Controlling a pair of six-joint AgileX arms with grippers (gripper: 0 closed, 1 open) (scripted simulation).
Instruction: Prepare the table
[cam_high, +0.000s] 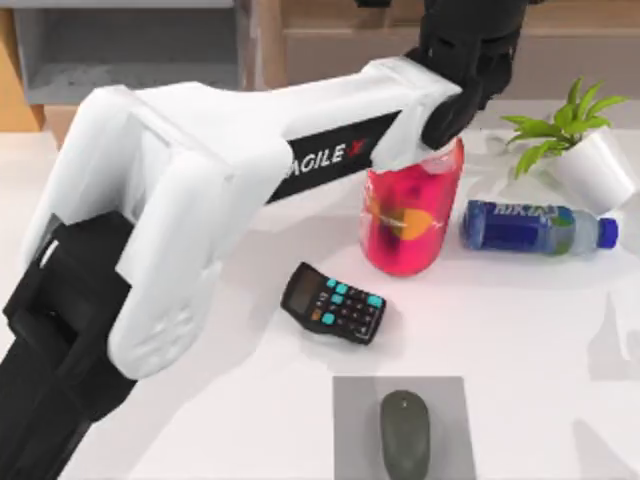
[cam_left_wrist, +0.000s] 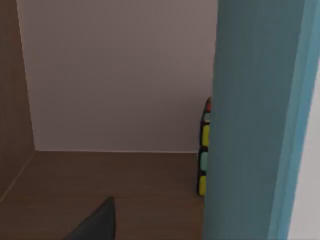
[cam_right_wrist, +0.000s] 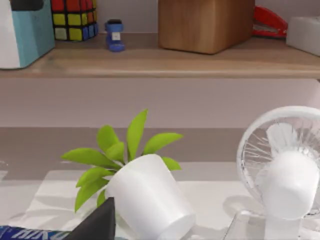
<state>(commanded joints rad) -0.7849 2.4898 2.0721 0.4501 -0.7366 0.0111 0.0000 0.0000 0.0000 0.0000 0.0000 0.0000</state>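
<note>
Fingers of the left gripper (cam_high: 470, 45) sit at the top centre-right of the top view, over the shelf edge — whether open or closed cannot be told. Below them stand a red jar (cam_high: 412, 215), then the table (cam_high: 520, 330) — its white surface spreads toward the frame's bottom.

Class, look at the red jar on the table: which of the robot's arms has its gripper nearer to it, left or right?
Left. The left gripper reaches over the table to just above and behind the red jar. The right gripper sits farther right, facing the tipped potted plant.
</note>
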